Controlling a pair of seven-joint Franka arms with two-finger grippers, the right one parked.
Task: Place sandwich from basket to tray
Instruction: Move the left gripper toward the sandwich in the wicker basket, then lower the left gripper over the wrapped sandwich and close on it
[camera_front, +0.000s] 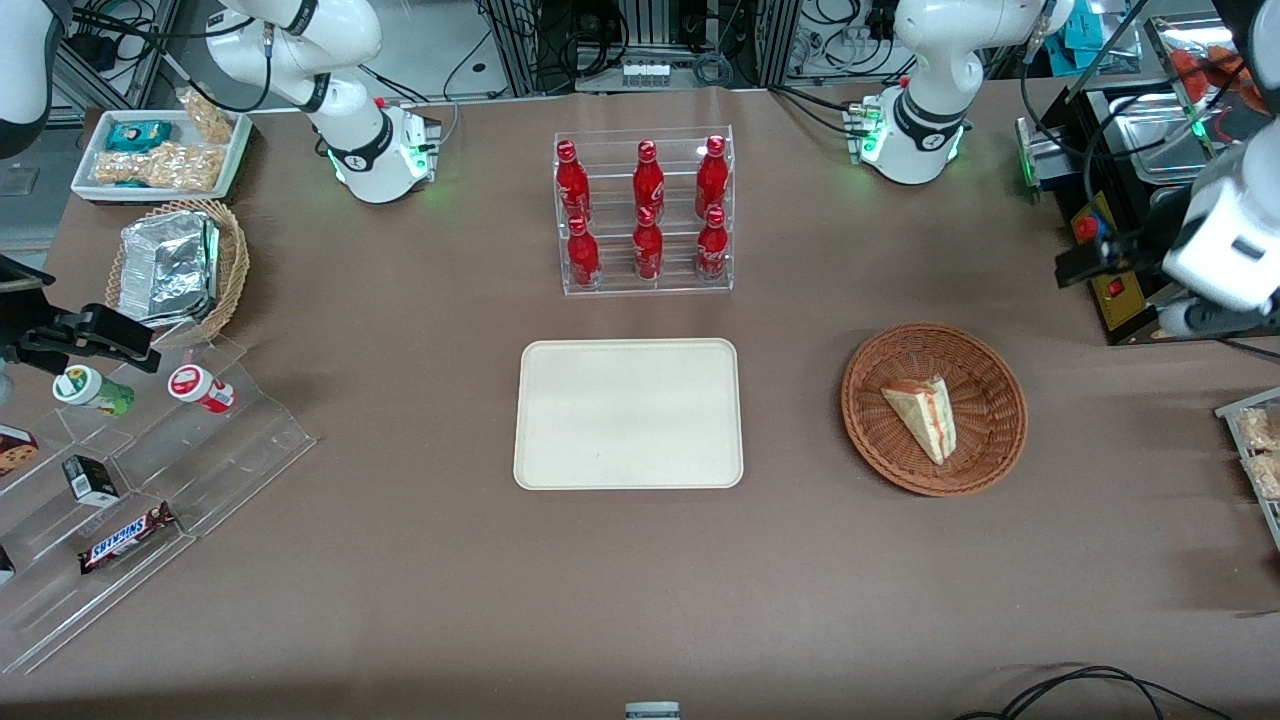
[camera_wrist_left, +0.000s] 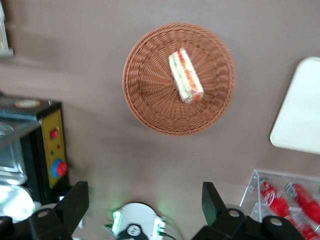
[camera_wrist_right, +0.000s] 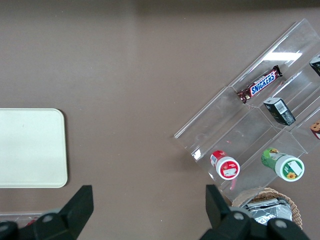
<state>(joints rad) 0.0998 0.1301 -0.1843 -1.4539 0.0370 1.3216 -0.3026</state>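
Reddish-brown woven wicker, round and shallow — that's the basket (camera_wrist_left: 179, 79), and the sandwich (camera_wrist_left: 186, 76), a small triangular wedge of pale white bread showing orange-red and pale green filling on its cut side, is lying inside it, roughly in the middle of the weave. So nothing's been picked up yet, we're at the very first step: getting over to the thing

The left arm's gripper (camera_wrist_left: 145, 201) is hanging high up with its two dark fingers (camera_wrist_left: 75, 201) spread wide apart and nothing between them. From the wrist camera the basket sits well below the gripper and off ahead of the fingertips, not lined up between them. The flat cream-white rectangular tray (camera_front: 629, 413) with rounded corners and a low rim is further out from the gripper than the basket, toward the parked arm's end of the table, and it has nothing on it

Next move, as I read it: bring the gripper across until it's centred over the wedge, turn the wrist so the fingers straddle the narrow way across the bread faces rather than along its long side, then drop into the basket and close gently. It's soft bread so I'd guess squeezing hard would squash it. Basket rim is low, shouldn't get in the way much. After that it's lift, carry over to the tray, let go
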